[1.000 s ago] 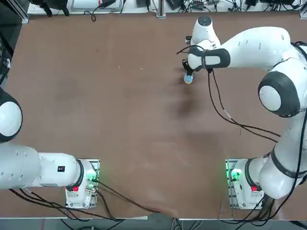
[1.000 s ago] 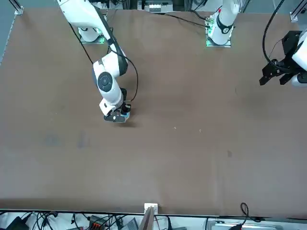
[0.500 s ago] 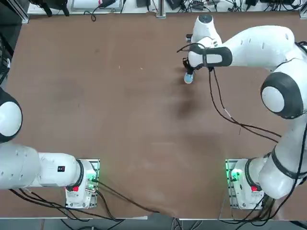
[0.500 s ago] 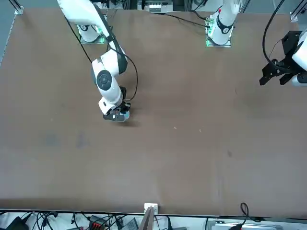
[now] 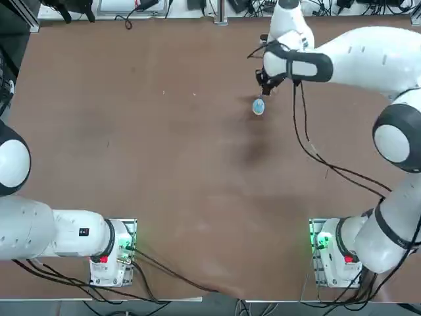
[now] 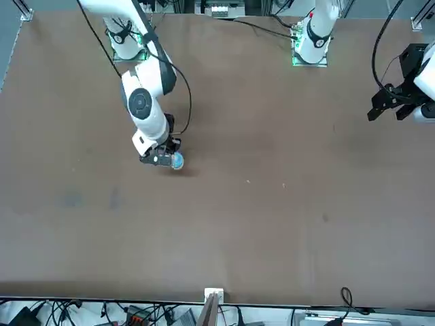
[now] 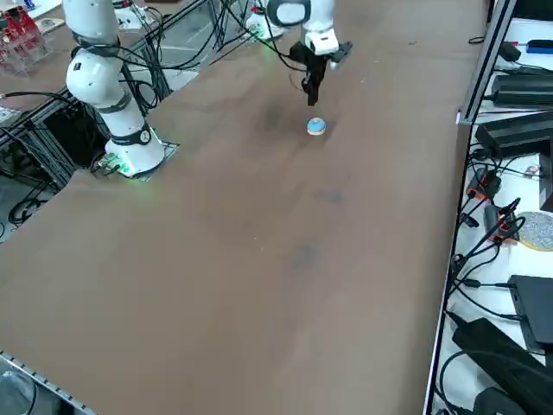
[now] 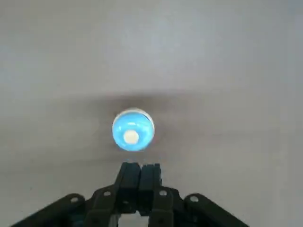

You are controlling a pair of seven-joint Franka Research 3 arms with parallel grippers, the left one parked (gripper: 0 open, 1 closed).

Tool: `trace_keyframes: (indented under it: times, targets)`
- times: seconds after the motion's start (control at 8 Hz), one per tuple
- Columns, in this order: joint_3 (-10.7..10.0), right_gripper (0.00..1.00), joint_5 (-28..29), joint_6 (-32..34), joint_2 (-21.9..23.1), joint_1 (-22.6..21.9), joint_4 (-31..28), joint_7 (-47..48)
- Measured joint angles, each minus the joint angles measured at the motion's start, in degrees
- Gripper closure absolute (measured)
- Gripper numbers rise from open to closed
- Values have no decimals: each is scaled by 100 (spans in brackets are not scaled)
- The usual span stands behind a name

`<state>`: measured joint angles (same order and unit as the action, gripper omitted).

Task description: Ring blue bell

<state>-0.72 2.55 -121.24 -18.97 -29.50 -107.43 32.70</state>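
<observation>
The blue bell (image 5: 258, 106) is a tiny light-blue dome with a pale centre button, resting on the brown table (image 5: 164, 151). It also shows as the blue bell (image 6: 177, 161), the blue bell (image 7: 316, 127) and, large, the blue bell (image 8: 133, 136). My right gripper (image 5: 264, 87) hangs above the table just beyond the bell, clear of it. In the wrist view the right gripper (image 8: 140, 169) is shut, its two black fingers pressed together with nothing between them. The right gripper (image 7: 312, 93) is raised above the bell, and the right gripper (image 6: 155, 159) sits beside it.
Black cables trail from the right arm's wrist (image 5: 302, 138) over the table. The arm bases (image 5: 329, 253) stand at the near edge. Cables and equipment line the table's far edge (image 5: 197, 6) and its right side (image 7: 510, 173).
My right gripper has lifted off the bell and drawn back toward the table's far edge. The bell, half covered before, now shows whole and stays in place.
</observation>
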Motion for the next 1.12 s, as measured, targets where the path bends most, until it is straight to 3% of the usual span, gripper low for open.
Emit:
trace_keyframes:
  times: [0.38,0.75,1.0,1.12]
  targets:
    - [-38,87,-2,1071,539,455,462,-4]
    - [-63,37,-178,1385,633,943,746,-109]
    - [-127,2,-244,1636,698,1192,928,-728]
    - [-180,0,-250,2155,780,1405,1204,-1119]
